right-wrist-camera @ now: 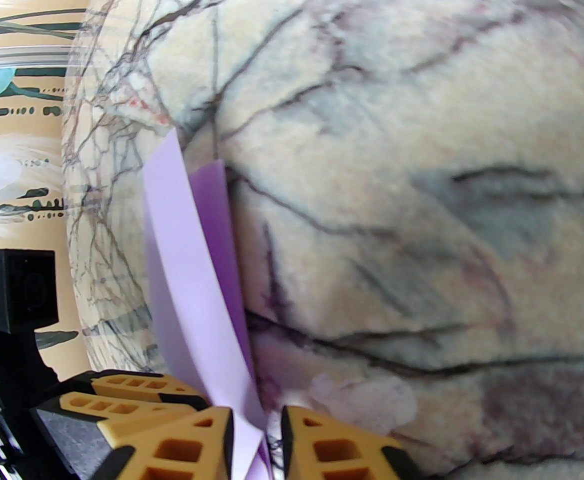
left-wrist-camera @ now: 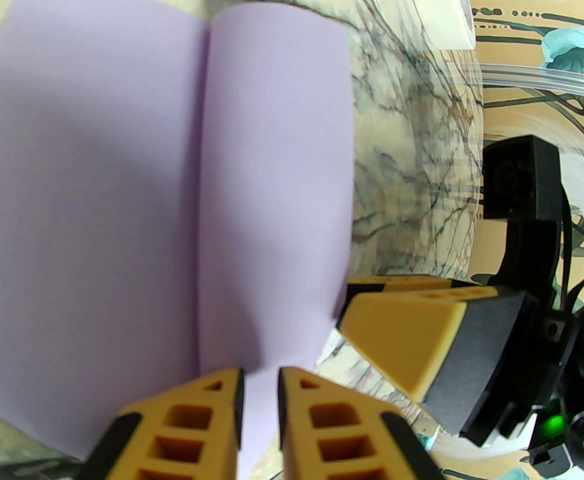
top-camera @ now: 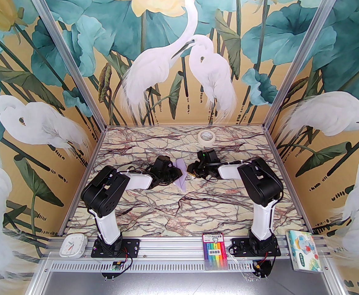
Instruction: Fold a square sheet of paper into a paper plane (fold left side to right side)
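While my left gripper (left-wrist-camera: 260, 375) and right gripper (right-wrist-camera: 256, 415) pinched the paper plane (left-wrist-camera: 121, 193), I needed edges matched before creasing.

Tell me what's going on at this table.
Two robot arms are folding a lavender paper in the middle of the marble table. The left gripper pinches one side of it between narrow jaws. The right gripper has the layers of the other side between its jaws. The paper is creased down the middle, with one half fairly flat and the other curling up, so the fold is not pressed flat yet.
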